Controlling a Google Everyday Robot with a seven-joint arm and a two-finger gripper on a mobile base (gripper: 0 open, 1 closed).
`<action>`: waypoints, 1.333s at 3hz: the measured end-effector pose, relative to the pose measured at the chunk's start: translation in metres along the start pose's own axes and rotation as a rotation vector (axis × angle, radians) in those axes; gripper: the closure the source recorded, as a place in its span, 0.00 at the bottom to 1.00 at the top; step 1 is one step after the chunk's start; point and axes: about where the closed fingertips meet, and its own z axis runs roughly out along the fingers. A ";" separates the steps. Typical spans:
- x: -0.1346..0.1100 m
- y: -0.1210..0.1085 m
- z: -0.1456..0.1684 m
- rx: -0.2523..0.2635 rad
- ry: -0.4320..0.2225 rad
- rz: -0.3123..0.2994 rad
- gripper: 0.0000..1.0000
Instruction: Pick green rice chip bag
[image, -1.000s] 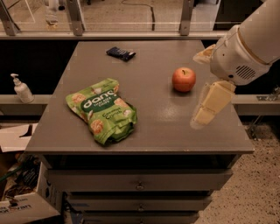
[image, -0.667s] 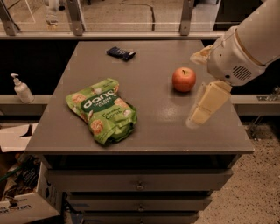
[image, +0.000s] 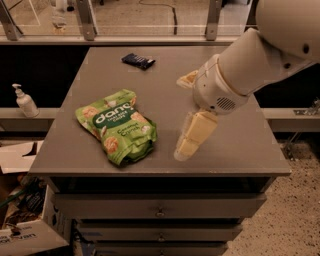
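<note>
Crinkled bright green rice chip bag (image: 117, 127) lies front left on the grey table (image: 250, 150); cream two-finger gripper (image: 183, 118) hangs near its right, fingers spread, empty; small dark wrapper (image: 138, 60) behind.

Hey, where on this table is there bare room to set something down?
Bare table lies between the dark wrapper and the green rice chip bag, and at the front right corner beyond the gripper. Tight: the gap between bag and the open fingers, with the arm over the right rear.
</note>
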 end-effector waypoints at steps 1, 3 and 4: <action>-0.016 0.007 0.038 -0.039 -0.027 -0.032 0.00; -0.051 0.015 0.093 -0.082 -0.069 -0.055 0.00; -0.063 0.011 0.108 -0.084 -0.085 -0.059 0.17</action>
